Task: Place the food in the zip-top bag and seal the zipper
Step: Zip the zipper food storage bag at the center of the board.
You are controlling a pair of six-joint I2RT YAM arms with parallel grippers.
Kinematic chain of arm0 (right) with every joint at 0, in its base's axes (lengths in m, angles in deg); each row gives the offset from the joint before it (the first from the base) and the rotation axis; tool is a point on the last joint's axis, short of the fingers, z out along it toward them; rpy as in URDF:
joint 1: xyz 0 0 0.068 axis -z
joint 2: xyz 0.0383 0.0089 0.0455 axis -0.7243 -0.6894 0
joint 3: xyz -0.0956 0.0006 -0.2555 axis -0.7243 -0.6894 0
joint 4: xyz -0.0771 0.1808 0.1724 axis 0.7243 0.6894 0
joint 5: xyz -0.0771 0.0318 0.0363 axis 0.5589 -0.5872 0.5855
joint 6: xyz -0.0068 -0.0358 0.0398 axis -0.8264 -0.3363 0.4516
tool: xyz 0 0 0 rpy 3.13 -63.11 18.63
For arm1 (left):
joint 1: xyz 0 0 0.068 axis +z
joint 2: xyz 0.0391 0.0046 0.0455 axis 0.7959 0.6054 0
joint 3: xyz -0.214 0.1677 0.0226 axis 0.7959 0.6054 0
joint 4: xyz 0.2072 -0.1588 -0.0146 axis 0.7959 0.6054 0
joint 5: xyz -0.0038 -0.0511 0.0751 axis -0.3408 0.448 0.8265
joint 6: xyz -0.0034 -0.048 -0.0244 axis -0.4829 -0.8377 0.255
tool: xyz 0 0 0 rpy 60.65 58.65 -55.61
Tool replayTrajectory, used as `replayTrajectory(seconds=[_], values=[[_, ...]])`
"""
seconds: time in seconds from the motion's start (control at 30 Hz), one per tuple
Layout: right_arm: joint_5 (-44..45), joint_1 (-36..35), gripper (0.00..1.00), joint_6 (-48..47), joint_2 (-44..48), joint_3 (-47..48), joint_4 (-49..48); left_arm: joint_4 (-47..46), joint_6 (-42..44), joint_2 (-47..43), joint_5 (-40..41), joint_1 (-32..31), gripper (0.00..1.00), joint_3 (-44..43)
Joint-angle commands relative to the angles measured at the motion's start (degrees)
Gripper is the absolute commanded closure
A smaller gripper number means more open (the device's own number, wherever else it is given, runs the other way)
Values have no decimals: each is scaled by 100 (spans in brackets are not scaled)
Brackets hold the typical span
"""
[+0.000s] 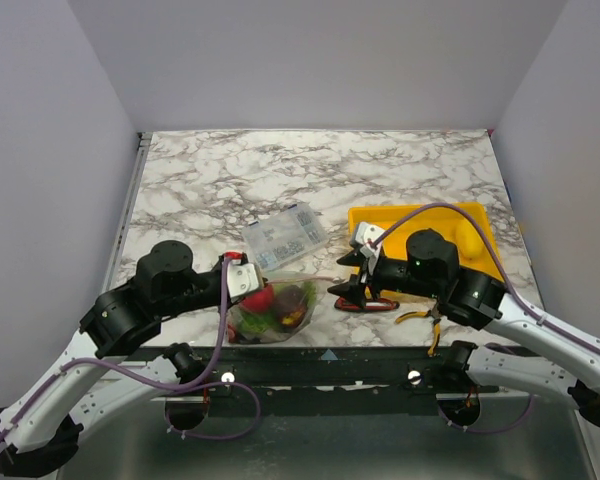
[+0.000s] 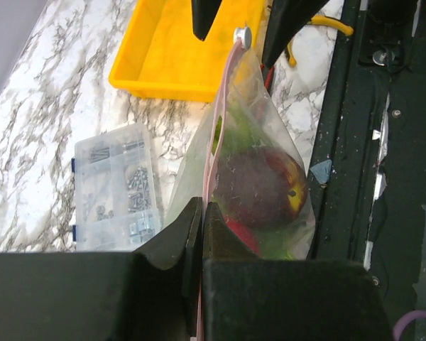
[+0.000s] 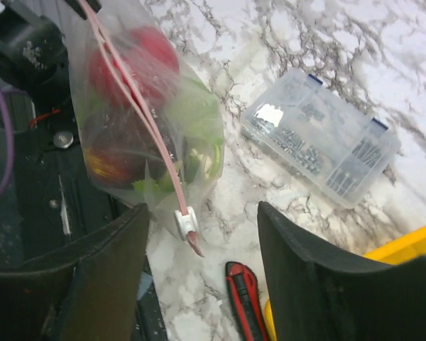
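The clear zip-top bag (image 1: 275,312) hangs at the table's near edge, between the two arms. It holds food: a red tomato (image 3: 128,60), a dark purple mango (image 2: 259,181) and green pieces (image 3: 199,117). My left gripper (image 2: 202,206) is shut on one end of the pinkish-red zipper (image 2: 224,99); it also shows in the top view (image 1: 252,288). The strip runs taut to a white slider (image 3: 184,222) near its other end. My right gripper (image 3: 204,207) is open with the slider between its fingers, closer to the left one and not gripped; it also shows in the top view (image 1: 346,274).
A clear compartment box (image 1: 285,235) of small parts lies behind the bag. A yellow tray (image 1: 425,235) stands at the right under my right arm. A red-handled knife (image 3: 245,298) and yellow-handled pliers (image 1: 425,318) lie by the tray's near side. The black table frame (image 2: 355,142) runs just beside the bag.
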Motion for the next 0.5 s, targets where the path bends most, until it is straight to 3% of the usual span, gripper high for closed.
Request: replayTrajectory(seconds=[0.0,0.17,0.23,0.47], values=[[641,38,31,1131,168,-209,-668,-458,-234,-323,334,22,100,224],[768,54,28,1879,972,-1784,-2605,-932,-475,-812,397,22,100,638],[230,81,30,2007,1112,-2237,-3377,-945,-524,-862,393,29,100,661],[-446,91,32,2511,509,-2988,-5521,-971,-570,-902,345,26,100,672]])
